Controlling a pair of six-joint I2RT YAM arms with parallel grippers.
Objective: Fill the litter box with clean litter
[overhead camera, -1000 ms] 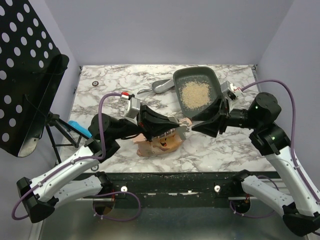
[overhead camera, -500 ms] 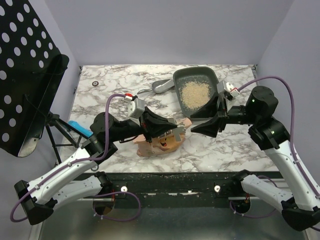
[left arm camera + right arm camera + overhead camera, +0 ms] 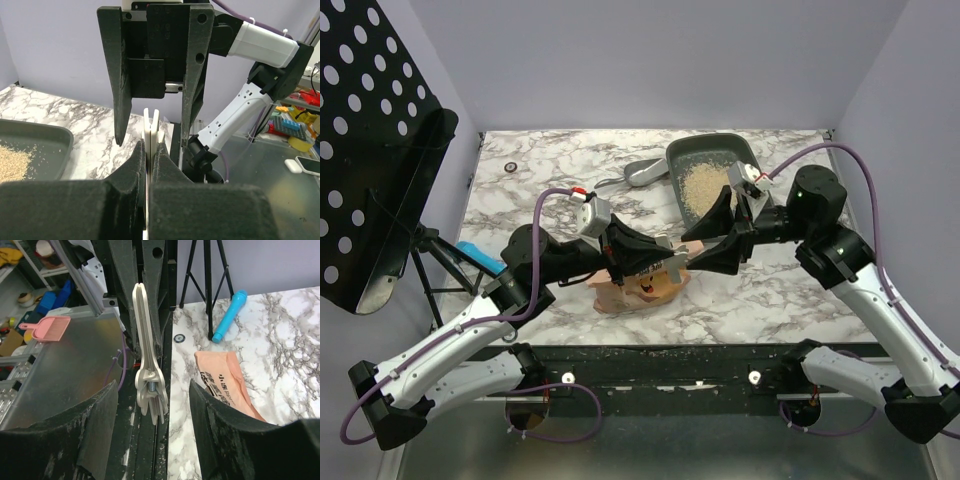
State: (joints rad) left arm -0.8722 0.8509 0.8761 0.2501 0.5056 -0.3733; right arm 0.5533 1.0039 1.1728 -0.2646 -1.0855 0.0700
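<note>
Left gripper (image 3: 150,150) pinches cream scissor-like tool (image 3: 146,340); right gripper (image 3: 152,390) spread, straddling it. Handover seemingly in hand. Next: right clamps squarely, left releases. Litter box (image 3: 710,140), bench's far right, part-filled.

The left gripper (image 3: 150,150) is clamped on a thin cream tool (image 3: 151,122), which stands upright between its fingers. The right gripper (image 3: 152,136) faces it, jaws spread either side of the tool's upper end, not touching. At left, the litter box (image 3: 56,134) holds litter (image 3: 12,162) on the table (image 3: 75,112).
</note>
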